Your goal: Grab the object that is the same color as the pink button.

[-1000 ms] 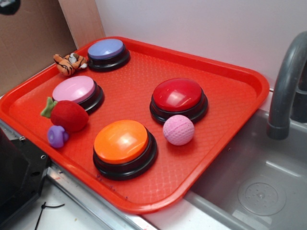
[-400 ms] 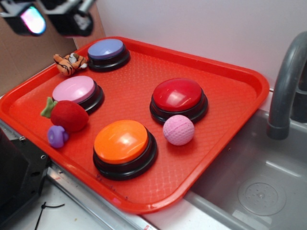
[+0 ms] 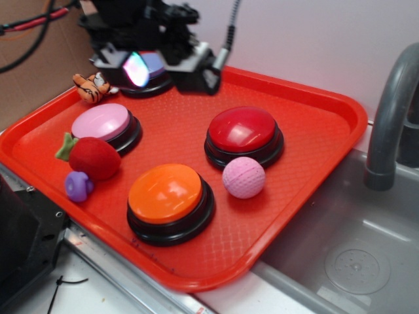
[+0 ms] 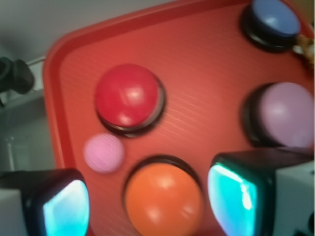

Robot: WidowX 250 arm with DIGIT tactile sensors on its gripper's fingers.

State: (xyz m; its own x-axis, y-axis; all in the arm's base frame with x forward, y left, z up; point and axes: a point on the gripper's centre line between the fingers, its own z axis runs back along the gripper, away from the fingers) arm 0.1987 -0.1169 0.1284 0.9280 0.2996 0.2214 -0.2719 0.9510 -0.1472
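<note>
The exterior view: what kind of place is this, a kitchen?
Probably a toy kitchen set up for robot tests: a grey faucet curves over a small sink basin, and a red tray of dome buttons and toys sits beside it.

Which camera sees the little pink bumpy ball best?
The exterior view: the small light-pink dimpled ball is sharp, unblocked, beside the red dome button. The wrist view shows it only as a blurry pink circle, dimples unreadable.
</note>
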